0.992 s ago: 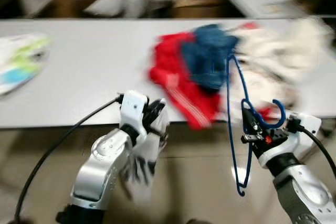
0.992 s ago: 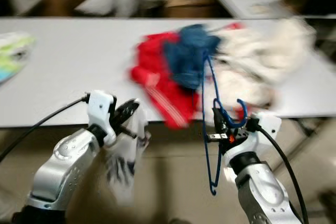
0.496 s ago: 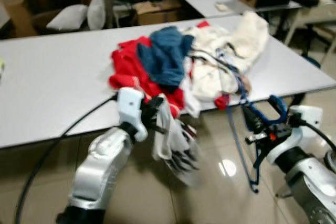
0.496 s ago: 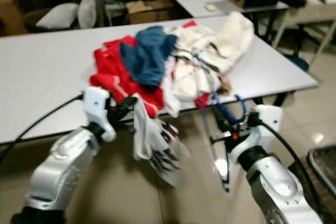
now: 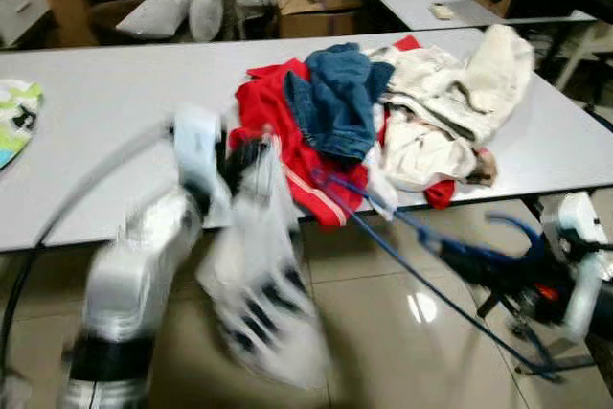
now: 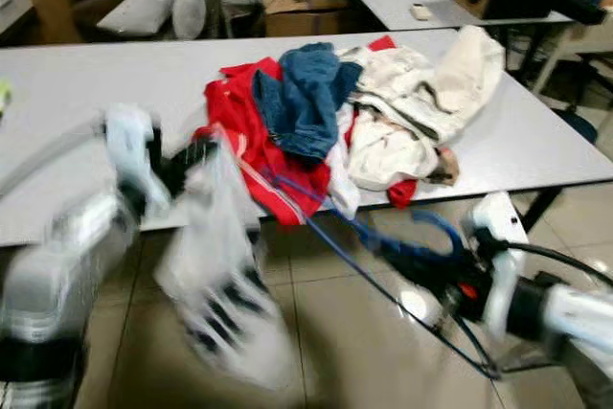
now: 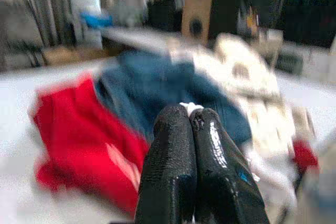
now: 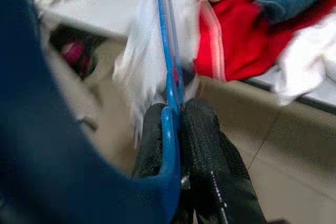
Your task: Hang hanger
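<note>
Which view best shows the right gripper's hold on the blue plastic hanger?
Right wrist view: the black fingers pinch the blue plastic hanger up close. Both eye views show the whole hanger slanting from the right gripper toward the table, but blurred.

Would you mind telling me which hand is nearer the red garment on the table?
Left. The left hand, gripping a white garment, sits right beside the red garment; the right hand, holding the blue hanger, is lower, off the table's edge.
</note>
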Motion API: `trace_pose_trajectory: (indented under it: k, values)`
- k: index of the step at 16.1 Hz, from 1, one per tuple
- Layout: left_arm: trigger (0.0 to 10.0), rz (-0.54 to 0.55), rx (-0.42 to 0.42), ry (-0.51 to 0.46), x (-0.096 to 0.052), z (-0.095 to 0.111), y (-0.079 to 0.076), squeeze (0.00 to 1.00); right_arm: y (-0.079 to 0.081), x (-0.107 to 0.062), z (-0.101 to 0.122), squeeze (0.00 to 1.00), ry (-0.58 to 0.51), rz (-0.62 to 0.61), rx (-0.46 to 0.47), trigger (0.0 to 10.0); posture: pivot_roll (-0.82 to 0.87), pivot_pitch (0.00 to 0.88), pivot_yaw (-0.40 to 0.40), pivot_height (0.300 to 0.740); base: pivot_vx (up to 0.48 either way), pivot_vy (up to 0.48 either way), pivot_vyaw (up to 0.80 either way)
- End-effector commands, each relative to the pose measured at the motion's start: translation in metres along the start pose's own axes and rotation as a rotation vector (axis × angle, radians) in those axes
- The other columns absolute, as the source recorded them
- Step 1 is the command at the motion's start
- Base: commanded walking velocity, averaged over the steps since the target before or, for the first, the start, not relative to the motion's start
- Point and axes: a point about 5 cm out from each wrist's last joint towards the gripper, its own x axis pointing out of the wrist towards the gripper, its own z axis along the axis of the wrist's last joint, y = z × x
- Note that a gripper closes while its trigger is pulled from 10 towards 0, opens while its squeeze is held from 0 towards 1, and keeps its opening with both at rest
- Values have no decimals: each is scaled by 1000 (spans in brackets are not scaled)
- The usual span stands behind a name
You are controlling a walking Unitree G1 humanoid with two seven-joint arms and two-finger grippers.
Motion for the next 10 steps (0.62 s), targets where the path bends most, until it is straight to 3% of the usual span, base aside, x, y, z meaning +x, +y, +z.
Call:
trace_pose_trajectory:
  k: [1,4,8,10]
  values:
    - [10000,21,4,-59,5,18,8,0,-2,-7,8,0,-10,35,-11,10000,-117,0,9,740,0,0,0]
    - [10000,-7,48,-99,20,42,13,0,0,-4,18,0,-21,156,-33,10000,-120,0,13,740,0,0,0]
    - [10000,-23,46,-148,35,63,9,0,-8,31,25,0,-44,161,-162,10000,-123,0,17,740,272,0,0]
    - [10000,-35,39,-173,37,70,8,0,-15,40,27,0,-40,140,-191,10000,-119,0,10,740,304,0,0]
